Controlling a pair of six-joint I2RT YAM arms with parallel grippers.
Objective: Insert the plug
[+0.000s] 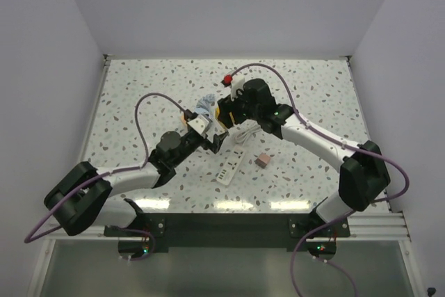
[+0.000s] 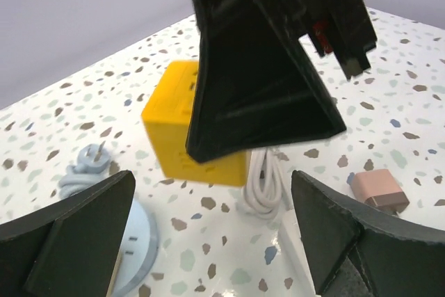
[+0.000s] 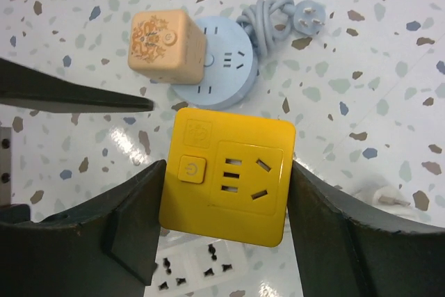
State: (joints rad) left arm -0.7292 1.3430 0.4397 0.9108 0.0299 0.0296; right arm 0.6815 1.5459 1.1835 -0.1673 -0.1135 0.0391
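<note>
Speckled terrazzo worktop [image 1: 313, 88]. Left jaws: wide apart, empty. Right jaws: clamped on yellow socket cube [image 3: 229, 179]. Pink plug [image 2: 377, 191]: lying loose, right of my left jaws. Step, I judge: socket readied; next, grasp plug.

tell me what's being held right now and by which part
the yellow cube, clamped by its two opposite side faces between the right jaws, socket face toward the wrist camera; the left jaws stand open and empty

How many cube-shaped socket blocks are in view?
2: the yellow cube in the right hand, and the peach cube by the round blue hub. Others may be hidden.
</note>
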